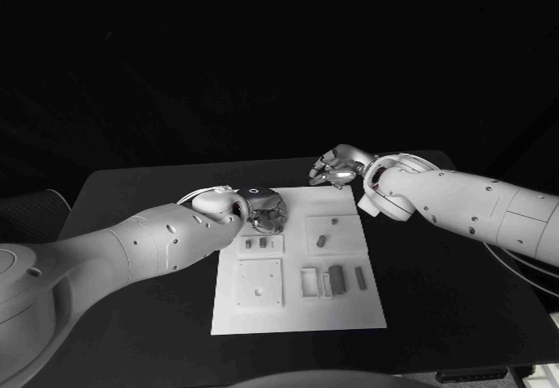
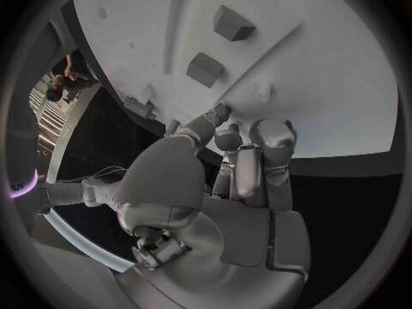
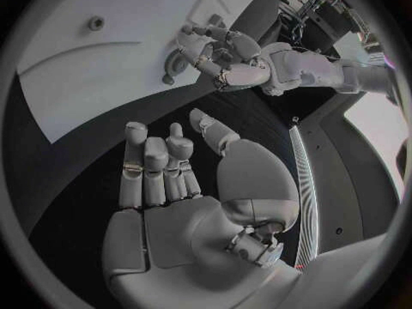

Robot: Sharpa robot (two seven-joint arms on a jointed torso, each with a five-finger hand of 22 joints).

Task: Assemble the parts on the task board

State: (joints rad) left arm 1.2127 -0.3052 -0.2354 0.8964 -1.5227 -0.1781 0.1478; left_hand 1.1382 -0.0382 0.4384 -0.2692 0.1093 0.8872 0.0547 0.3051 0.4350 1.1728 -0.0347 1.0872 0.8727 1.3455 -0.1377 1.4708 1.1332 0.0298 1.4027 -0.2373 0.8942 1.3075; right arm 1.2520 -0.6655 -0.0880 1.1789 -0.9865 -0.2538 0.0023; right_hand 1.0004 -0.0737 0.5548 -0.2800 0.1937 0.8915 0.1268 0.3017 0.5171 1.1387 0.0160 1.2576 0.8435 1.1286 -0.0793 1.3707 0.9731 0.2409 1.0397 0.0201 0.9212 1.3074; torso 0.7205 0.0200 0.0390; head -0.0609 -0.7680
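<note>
Over the far left corner of the task board (image 1: 298, 323) — left hand (image 1: 266, 212), fingers curled, nothing visibly held. Beyond the far edge — right hand (image 1: 338, 167), fingers apart, holding nothing. Grey parts (image 1: 337, 279) lying mid-board.

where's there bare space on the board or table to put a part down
Free: the board's near strip, below the square plate and the upright parts; also the table right of the board. Crowded: the board's far left corner under the left hand, and its far right corner by the right hand.
</note>
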